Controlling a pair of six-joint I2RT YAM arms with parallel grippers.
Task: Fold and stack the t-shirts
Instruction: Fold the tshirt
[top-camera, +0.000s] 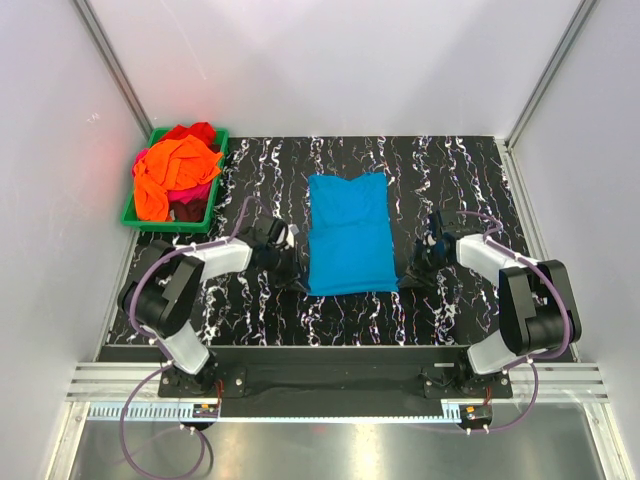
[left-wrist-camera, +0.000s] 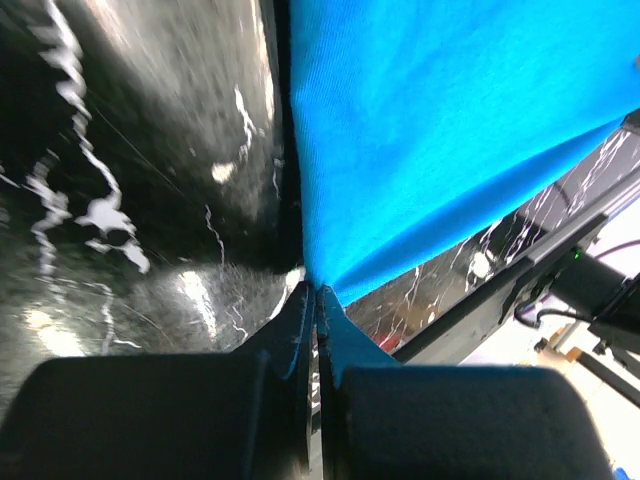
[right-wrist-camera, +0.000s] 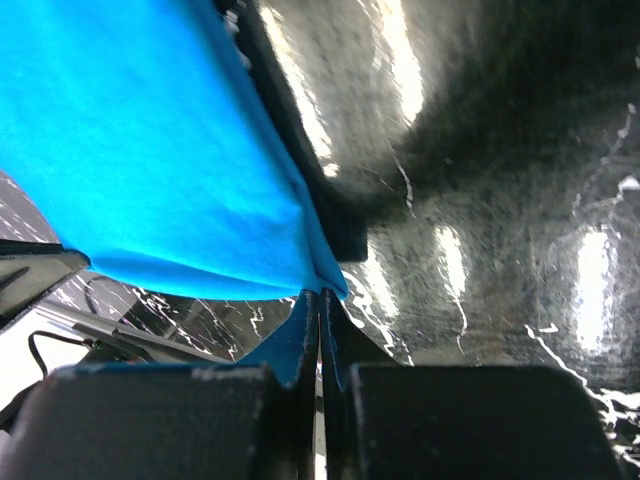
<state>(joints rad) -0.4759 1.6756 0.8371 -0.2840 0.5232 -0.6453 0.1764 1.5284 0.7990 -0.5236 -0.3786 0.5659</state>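
**both grippers pinch the near corners of the blue shirt**

the turquoise-blue cloth t-shirt (top-camera: 348, 232) lies flat in the middle of the black white-veined table (top-camera: 460, 170), already narrowed to a long rectangle running from near to far. it looks light, limp and quick to wrinkle. lifted at one point only it would sag and bunch, so the two near corners are the right places to hold it, taken together and kept level so the hem stays taut between them.

the left gripper (top-camera: 285, 262) reaches in low from the left, forearm almost flat over the table. in its wrist view its jaws are pressed together, with the shirt's near left corner drawn to a point between the tips. the right gripper (top-camera: 418, 266) mirrors it from the other side. its jaws are likewise closed tight on the near right corner, and a flap of blue shows along one finger (right-wrist-camera: 295, 345). both wrists sit close to the table surface, and the cloth rises only slightly at the pinch.

the step in hand looks like pulling the near hem taut to straighten the shirt on the table.

an orange t-shirt (top-camera: 170, 175), a red t-shirt (top-camera: 197, 131) and a magenta t-shirt (top-camera: 200, 192) are heaped unfolded in the green plastic bin (top-camera: 130, 218) at the far left, so most of the task remains.
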